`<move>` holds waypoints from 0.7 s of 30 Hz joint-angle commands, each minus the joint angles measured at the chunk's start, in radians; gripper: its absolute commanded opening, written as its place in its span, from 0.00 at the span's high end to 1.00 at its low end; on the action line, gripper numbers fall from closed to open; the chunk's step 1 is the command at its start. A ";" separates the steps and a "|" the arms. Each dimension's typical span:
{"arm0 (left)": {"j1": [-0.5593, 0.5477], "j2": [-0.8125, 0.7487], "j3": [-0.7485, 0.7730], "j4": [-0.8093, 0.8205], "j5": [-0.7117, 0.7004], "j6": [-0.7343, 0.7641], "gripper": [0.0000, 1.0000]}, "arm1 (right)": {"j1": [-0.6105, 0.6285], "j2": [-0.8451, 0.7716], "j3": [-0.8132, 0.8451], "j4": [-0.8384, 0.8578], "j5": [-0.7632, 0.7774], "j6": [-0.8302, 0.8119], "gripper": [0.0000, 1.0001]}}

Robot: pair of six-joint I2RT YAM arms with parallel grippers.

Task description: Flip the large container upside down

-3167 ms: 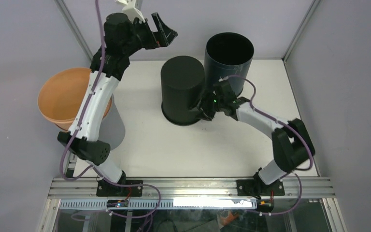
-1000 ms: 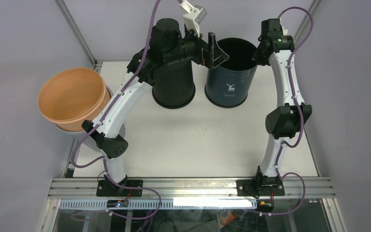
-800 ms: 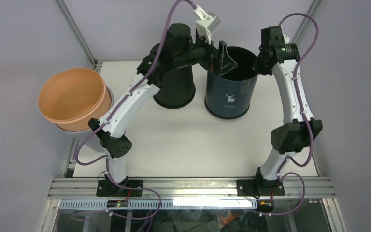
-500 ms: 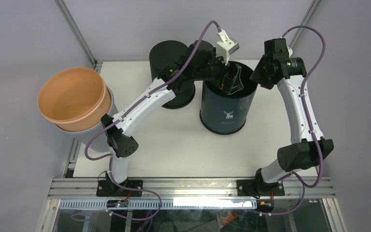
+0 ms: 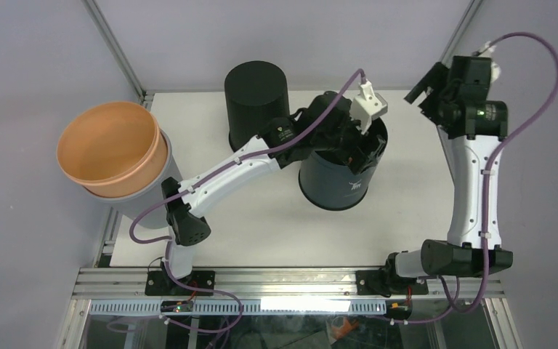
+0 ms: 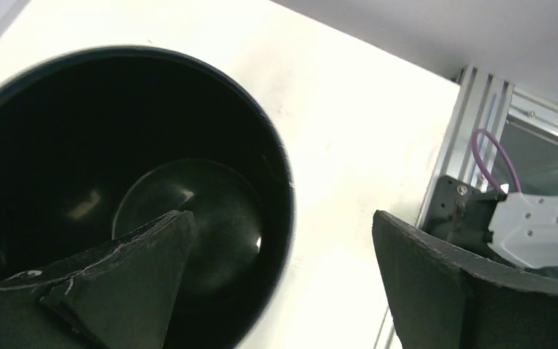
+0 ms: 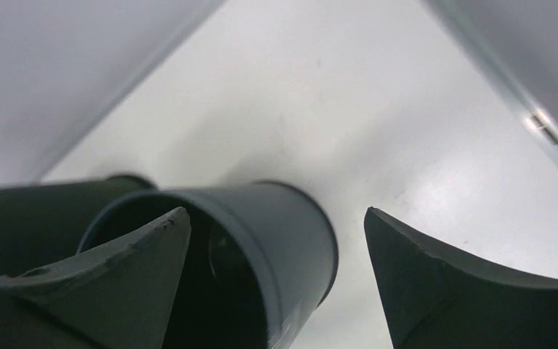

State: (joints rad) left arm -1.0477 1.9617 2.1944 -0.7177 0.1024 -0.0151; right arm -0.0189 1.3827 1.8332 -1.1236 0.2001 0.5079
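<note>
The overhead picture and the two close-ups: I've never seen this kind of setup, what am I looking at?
These are two robot arms bolted to the near edge of a table. The wide picture looks down from above and behind them. The other two come from cameras on each wrist, so the dark wedges are that arm's own fingers. On the table stand an open dark blue container and a black container with its closed end up. An orange tub sits beside the left edge. The left gripper is open, one finger inside the blue container's rim, one outside. The right gripper hangs open in the air. Nothing is held.
</note>
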 commanded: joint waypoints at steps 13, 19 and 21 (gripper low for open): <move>-0.093 0.109 0.064 -0.092 -0.305 0.018 0.48 | -0.181 -0.144 -0.027 0.036 -0.110 -0.076 0.06; -0.094 0.127 0.068 -0.091 -0.323 0.033 1.00 | -0.184 -0.156 -0.019 0.025 -0.122 -0.074 0.06; -0.092 0.117 0.077 -0.091 -0.323 0.049 1.00 | -0.184 -0.153 -0.004 0.021 -0.144 -0.072 0.06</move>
State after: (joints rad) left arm -1.1465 2.0983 2.2288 -0.8207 -0.1467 0.0029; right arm -0.1947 1.2587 1.8004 -1.1229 0.0982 0.4522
